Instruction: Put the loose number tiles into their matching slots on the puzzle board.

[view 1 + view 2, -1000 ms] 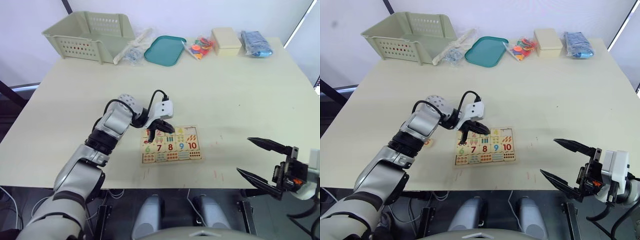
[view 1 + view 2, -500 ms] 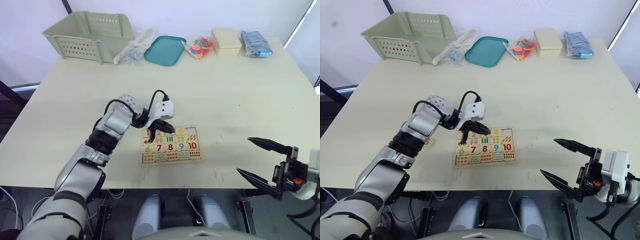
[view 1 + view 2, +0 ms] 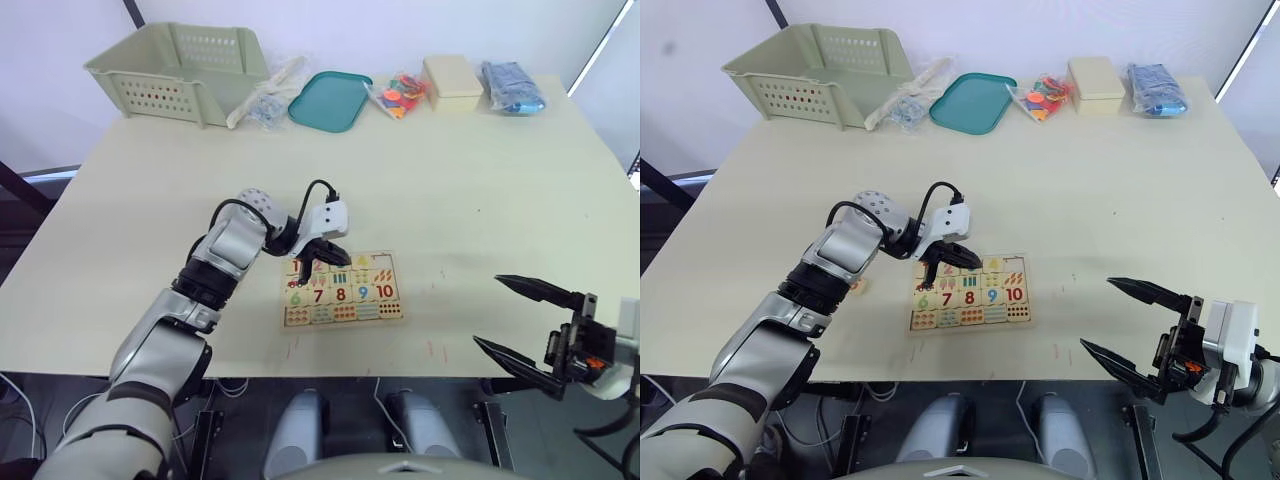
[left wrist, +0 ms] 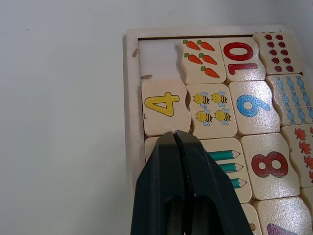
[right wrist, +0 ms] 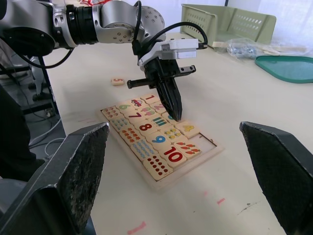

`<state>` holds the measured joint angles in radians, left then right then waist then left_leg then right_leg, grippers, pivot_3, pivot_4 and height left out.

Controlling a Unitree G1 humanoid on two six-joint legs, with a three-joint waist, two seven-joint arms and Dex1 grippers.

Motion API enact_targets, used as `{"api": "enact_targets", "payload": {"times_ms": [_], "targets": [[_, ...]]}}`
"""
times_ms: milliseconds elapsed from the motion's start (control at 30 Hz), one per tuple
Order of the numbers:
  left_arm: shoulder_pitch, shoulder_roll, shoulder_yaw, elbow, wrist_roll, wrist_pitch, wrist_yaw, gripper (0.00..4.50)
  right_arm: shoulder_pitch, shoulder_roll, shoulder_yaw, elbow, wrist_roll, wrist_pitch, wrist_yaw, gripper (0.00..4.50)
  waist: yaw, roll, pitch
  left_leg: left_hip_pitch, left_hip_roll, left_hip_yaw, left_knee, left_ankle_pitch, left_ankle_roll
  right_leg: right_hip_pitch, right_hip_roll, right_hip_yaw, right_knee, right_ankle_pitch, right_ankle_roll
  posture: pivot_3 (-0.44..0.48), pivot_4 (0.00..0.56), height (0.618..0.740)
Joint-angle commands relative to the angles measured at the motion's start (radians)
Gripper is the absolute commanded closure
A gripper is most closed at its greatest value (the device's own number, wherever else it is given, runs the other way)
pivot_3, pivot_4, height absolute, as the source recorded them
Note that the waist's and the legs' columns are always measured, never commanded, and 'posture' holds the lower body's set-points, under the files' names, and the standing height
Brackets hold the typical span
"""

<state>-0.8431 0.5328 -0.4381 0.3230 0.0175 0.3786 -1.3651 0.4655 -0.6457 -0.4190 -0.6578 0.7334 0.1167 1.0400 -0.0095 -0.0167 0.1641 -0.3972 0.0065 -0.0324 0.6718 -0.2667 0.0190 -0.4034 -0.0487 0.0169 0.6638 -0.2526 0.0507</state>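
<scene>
Left gripper (image 4: 176, 134), black fingers pressed together, gripping nothing, pressing on pale-wood puzzle board (image 3: 343, 290) near table's front edge. Board's corner slot lying empty; loose "5" tile (image 5: 117, 81) sitting on table off board's left side, left arm nearer. Right gripper (image 3: 520, 320) hovering spread wide, empty, off table's front-right edge.

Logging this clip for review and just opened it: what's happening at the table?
A humanoid robot is filling a wooden puzzle board with number tiles. Its left pincer, shut and empty, presses down on the board just left of the seated 4 tile. One corner slot beside the carrots is still empty, and a loose 5 tile lies on the table off the board. The right pincer hangs open, off to the side.
</scene>
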Motion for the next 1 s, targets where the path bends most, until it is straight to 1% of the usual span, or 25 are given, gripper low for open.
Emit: {"api": "enact_targets", "payload": {"times_ms": [33, 167, 267, 433, 567, 633, 667, 767, 900, 1000], "targets": [[-0.002, -0.002, 0.007, -0.023, -0.001, -0.010, 0.002, 4.48, 0.001, -0.002, -0.012, -0.037, 0.014, -0.012, 0.000, 0.00, 0.000, 0.000, 0.000, 0.000, 0.000, 0.000, 0.000, 0.000, 0.000, 0.000, 0.000, 0.000, 0.000, 0.000, 0.000, 0.000, 0.150, 0.740], [-0.004, -0.002, 0.010, -0.021, -0.002, -0.010, 0.002, 4.48, 0.001, -0.002, -0.012, -0.037, 0.014, -0.011, 0.000, 0.00, 0.000, 0.000, 0.000, 0.000, 0.000, 0.000, 0.000, 0.000, 0.000, 0.000, 0.000, 0.000, 0.000, 0.000, 0.000, 0.000, 0.150, 0.740], [-0.005, 0.004, 0.041, -0.032, -0.031, 0.008, -0.003, 4.48, -0.002, -0.001, -0.009, -0.038, 0.014, -0.012, -0.002, 0.00, 0.000, 0.000, 0.000, 0.000, 0.000, 0.000, 0.000, 0.000, 0.000, 0.000, 0.000, 0.000, 0.000, 0.000, 0.000, 0.000, 0.150, 0.740], [0.017, 0.013, 0.154, -0.102, -0.160, 0.093, -0.013, 4.48, -0.026, 0.007, 0.006, -0.039, 0.029, -0.002, -0.021, 0.00, -0.001, 0.000, 0.000, 0.000, 0.000, 0.000, 0.000, 0.000, 0.000, 0.000, 0.000, 0.000, 0.000, 0.000, 0.000, 0.000, 0.150, 0.740], [0.065, 0.022, 0.257, -0.179, -0.247, 0.194, 0.048, 4.48, -0.069, 0.019, 0.028, -0.037, 0.049, 0.017, -0.060, 0.00, -0.003, 0.000, 0.000, 0.000, 0.001, 0.000, 0.000, 0.000, 0.000, 0.000, 0.000, 0.000, 0.000, 0.000, 0.000, 0.000, 0.150, 0.740], [0.088, 0.022, 0.288, -0.216, -0.273, 0.237, 0.082, 4.48, -0.089, 0.024, 0.037, -0.033, 0.050, 0.024, -0.078, 0.00, -0.003, 0.000, 0.000, 0.000, 0.001, 0.000, 0.000, 0.000, 0.000, 0.000, 0.000, 0.000, 0.000, 0.000, 0.000, 0.000, 0.150, 0.740], [0.104, 0.022, 0.303, -0.237, -0.283, 0.255, 0.103, 4.48, -0.100, 0.024, 0.044, -0.029, 0.053, 0.038, -0.093, 0.00, -0.002, 0.000, 0.000, 0.000, 0.001, 0.000, 0.000, 0.000, 0.000, 0.000, 0.000, 0.000, 0.000, 0.000, 0.000, 0.000, 0.150, 0.740], [0.174, 0.001, 0.397, -0.296, -0.315, 0.317, 0.242, 4.48, -0.179, 0.035, 0.091, 0.000, -0.026, 0.043, -0.162, 0.00, -0.003, 0.000, 0.000, 0.000, 0.001, 0.000, 0.000, 0.000, 0.000, 0.000, 0.000, 0.000, 0.000, 0.000, 0.000, 0.000, 0.150, 0.740], [0.271, -0.076, 0.563, -0.357, -0.366, 0.285, 0.447, 4.48, -0.312, 0.072, 0.171, 0.038, -0.045, 0.072, -0.233, 0.00, -0.002, 0.000, 0.000, 0.001, 0.001, -0.001, 0.000, 0.000, 0.000, 0.000, 0.000, 0.000, 0.001, 0.000, 0.000, 0.000, 0.150, 0.740], [0.340, -0.107, 0.633, -0.411, -0.386, 0.272, 0.550, 4.48, -0.373, 0.090, 0.214, 0.063, -0.041, 0.098, -0.250, 0.00, 0.000, 0.000, 0.000, 0.000, 0.001, -0.001, 0.000, 0.000, 0.000, 0.000, -0.001, 0.000, 0.001, 0.000, 0.000, 0.000, 0.150, 0.740]]}}
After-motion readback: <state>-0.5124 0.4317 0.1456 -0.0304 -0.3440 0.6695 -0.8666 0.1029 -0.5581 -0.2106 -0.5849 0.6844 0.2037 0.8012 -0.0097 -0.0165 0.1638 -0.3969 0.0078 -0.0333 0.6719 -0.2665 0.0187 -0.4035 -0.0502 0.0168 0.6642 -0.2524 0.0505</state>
